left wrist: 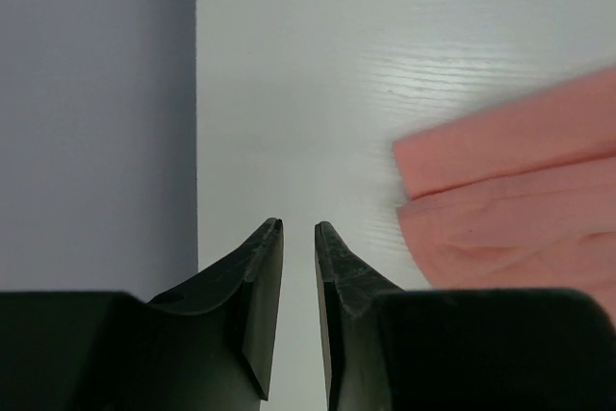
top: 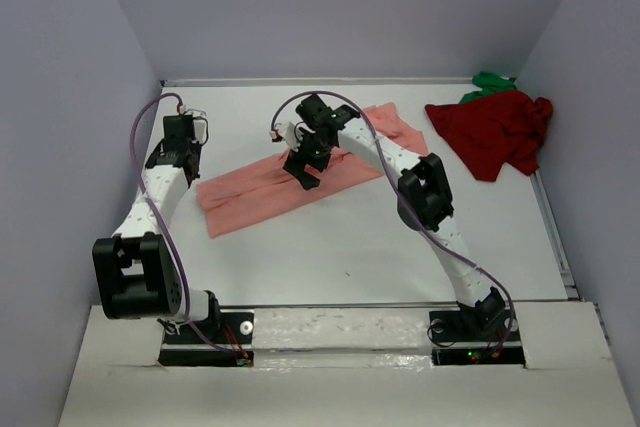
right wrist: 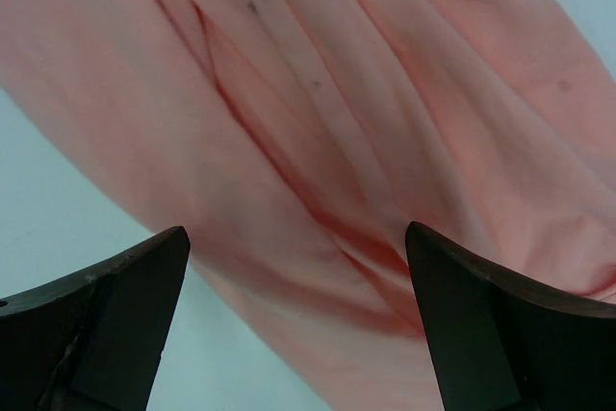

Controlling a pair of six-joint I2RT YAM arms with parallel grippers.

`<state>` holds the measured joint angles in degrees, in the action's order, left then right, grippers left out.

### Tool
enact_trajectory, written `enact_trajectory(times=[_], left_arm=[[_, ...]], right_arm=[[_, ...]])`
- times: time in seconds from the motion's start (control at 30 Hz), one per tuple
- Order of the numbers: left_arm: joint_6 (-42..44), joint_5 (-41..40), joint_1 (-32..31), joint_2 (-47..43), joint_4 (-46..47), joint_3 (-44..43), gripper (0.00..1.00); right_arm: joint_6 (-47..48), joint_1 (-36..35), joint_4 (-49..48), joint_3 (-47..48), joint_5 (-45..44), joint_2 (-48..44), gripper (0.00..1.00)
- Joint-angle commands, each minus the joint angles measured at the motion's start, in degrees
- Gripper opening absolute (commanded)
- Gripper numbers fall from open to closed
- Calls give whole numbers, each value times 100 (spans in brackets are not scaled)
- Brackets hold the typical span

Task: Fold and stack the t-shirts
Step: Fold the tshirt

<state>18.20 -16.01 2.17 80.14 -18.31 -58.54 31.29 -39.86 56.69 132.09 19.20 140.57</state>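
Across the middle of the desk lies the salmon-pink t-shirt, drawn out into a long narrow band running diagonally from near-left to far-right. It's got a few lengthwise folds and creases, pretty clear in the right wrist view. My read is we're mid-fold on shirt number one: the sides look tucked in lengthwise, and the crosswise fold isn't done yet.

Right tool hangs just above the middle of the band with its jaws spread wide. Nothing is in them, just pink cloth underneath. Left tool sits over bare desk near the band's left end, close to the side wall. Its jaws are only a crack apart and empty, and the shirt's edge shows just off to its right.

Over in the far right corner the dark red t-shirt is a loose heap, with the green t-shirt a small crumple poking out from behind it. Neither looks folded, and nothing's stacked.

Next move, I reckon, is getting one end of the pink band pinched through all its layers and carried over onto the other end. The left tool would need to spread wider and shift right onto the cloth. The right one could come down at the middle to hold the crease line. The thin layers could slip, and then the lengthwise folds would fall open.
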Motion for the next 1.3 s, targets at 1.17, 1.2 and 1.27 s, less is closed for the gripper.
enact_trajectory(times=[1.17, 1.2, 1.27], left_arm=[[-211, 555, 538, -429, -120, 27, 36], [-211, 581, 547, -438, -121, 27, 36], [-202, 634, 547, -455, -121, 54, 36]], right_arm=[[651, -576, -70, -3188, -365, -1505, 100], [650, -576, -79, -3346, -364, -1611, 100], [642, -576, -96, -3821, -417, -1919, 100]])
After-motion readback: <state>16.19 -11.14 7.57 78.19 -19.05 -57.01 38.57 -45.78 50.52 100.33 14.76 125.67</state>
